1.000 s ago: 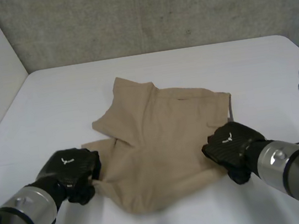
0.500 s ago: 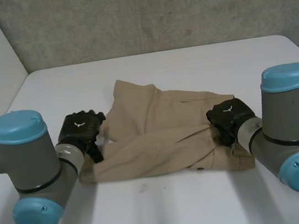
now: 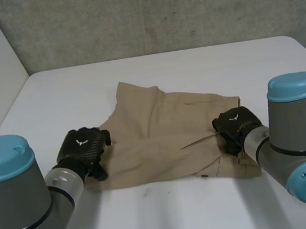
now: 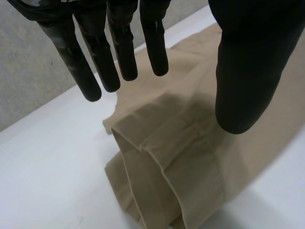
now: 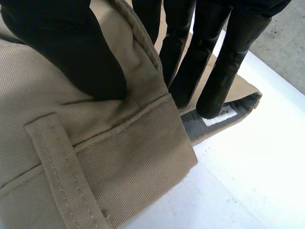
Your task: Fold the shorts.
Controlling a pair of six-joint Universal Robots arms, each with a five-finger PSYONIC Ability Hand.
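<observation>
Judging by the doubled shorts (image 3: 162, 141), a fold is finishing: left robot hand (image 3: 82, 149) is hovering spread apart, right robot hand (image 3: 233, 126) is pinching the waistband (image 5: 138, 152), needing release next.

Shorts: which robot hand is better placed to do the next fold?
Probably the right hand: its thumb and fingers pinch the shorts at the waistband. The left hand hangs open above the folded edge.

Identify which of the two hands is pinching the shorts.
The right hand: it pinches the shorts at the waistband between thumb and fingers. The left hand hangs open above them.
</observation>
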